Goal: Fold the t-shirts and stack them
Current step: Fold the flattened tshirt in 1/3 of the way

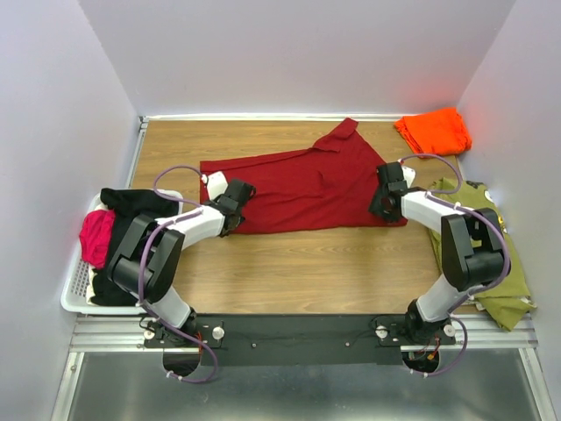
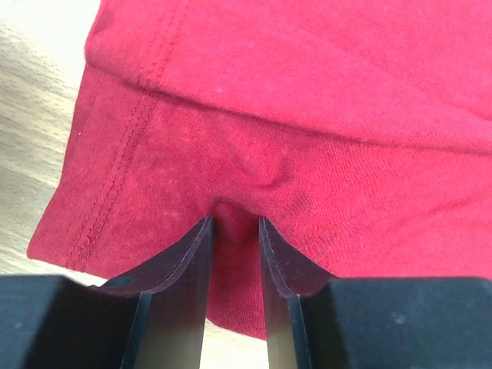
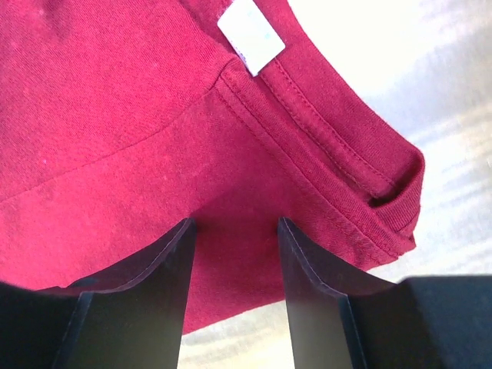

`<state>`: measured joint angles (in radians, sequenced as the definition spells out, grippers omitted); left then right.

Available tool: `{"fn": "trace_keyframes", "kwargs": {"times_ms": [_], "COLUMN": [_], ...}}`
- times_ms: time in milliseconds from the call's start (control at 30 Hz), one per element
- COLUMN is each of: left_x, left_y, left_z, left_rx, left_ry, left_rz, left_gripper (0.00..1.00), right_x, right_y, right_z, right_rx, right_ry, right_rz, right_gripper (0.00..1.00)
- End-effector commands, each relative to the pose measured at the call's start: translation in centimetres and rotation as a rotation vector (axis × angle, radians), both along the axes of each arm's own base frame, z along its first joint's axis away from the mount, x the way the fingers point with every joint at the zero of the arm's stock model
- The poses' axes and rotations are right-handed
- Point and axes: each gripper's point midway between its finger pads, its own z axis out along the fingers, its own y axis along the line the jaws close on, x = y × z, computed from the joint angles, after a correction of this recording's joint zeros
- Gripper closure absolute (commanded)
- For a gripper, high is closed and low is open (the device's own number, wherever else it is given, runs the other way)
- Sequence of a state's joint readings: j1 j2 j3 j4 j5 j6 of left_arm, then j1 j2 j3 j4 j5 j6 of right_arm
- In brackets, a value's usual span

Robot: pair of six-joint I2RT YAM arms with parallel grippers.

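One wooden bench [image 1: 307, 263], white walls [image 1: 307, 53] around. Three t-shirts outside the basket: dark red t-shirt [image 1: 302, 184] spread mid-bench, orange t-shirt [image 1: 434, 130] at far right corner, green t-shirt at right edge. Two pincers: left pincer [image 2: 234, 224] nearly closed, nipping red hem; right pincer [image 3: 236, 223] half open, astride collar edge.

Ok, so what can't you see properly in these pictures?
Top view: the left arm covers part of the white basket, hiding some clothes inside.
Top view: the right arm lies across the green shirt.
Right wrist view: the white label on the dark red t-shirt is too blurred to read.
Right wrist view: cloth fills the gap of the right hand, so its grip is unclear.
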<state>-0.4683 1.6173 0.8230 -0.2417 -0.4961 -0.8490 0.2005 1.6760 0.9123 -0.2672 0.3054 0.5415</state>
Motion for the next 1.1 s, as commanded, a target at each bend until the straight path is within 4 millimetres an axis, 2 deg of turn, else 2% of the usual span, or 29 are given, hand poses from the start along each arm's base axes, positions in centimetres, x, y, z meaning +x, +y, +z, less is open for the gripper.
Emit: {"fn": "trace_keyframes", "kwargs": {"times_ms": [0,100,167,333,367,467,567,600,667,767,867,933,967,1000,1067], "left_x": [-5.2,-6.4,-7.5,-9.2,-9.4,-9.2,-7.8,-7.1,-5.5,-3.0,-0.9,0.4,1.5,2.3,3.9], "left_y": [0.2,1.3,1.8,2.8,2.9,2.8,2.6,2.7,2.2,2.0,2.1,2.7,3.2,3.5,3.7], "left_z": [-3.2,-2.9,-2.8,-1.1,-0.8,0.5,2.9,4.1,6.3,10.0,11.8,11.1,11.6,10.3,10.4], "left_rx": [-0.043,-0.027,-0.030,-0.055,-0.058,-0.083,-0.105,-0.109,-0.120,-0.130,-0.111,-0.066,-0.049,-0.030,-0.031], "left_ry": [0.193,0.209,0.221,0.194,0.189,0.149,0.049,-0.002,-0.086,-0.227,-0.293,-0.271,-0.280,-0.245,-0.253], "left_rz": [0.003,0.049,0.078,0.138,0.142,0.138,0.116,0.114,0.082,0.068,0.079,0.102,0.117,0.127,0.150], "left_gripper": [0.62,0.61,0.60,0.58,0.58,0.58,0.59,0.59,0.59,0.57,0.55,0.54,0.53,0.52,0.49], "right_x": [-9.1,-10.4,-10.7,-11.9,-12.5,-12.1,-11.3,-10.4,-9.6,-7.5,-5.4,-3.9,-3.2,-2.7,-1.2], "right_y": [-1.4,-1.3,-1.3,-2.5,-2.7,-2.6,-2.6,-2.7,-2.7,-2.7,-2.6,-2.4,-2.1,-1.9,-1.2], "right_z": [-3.6,-3.3,-2.4,-1.2,-1.1,-0.1,1.8,3.4,5.1,8.8,11.2,12.2,11.8,11.9,11.8], "right_rx": [-0.010,0.008,0.024,-0.022,-0.024,-0.007,0.003,0.008,0.014,0.027,0.023,0.022,0.022,0.027,0.047], "right_ry": [0.291,0.305,0.292,0.270,0.279,0.251,0.184,0.122,0.060,-0.062,-0.128,-0.153,-0.149,-0.158,-0.170], "right_rz": [-0.058,-0.071,-0.081,-0.147,-0.154,-0.181,-0.198,-0.204,-0.203,-0.200,-0.194,-0.172,-0.162,-0.150,-0.124], "right_gripper": [0.44,0.43,0.43,0.41,0.41,0.41,0.41,0.41,0.41,0.41,0.41,0.41,0.41,0.41,0.41]}}
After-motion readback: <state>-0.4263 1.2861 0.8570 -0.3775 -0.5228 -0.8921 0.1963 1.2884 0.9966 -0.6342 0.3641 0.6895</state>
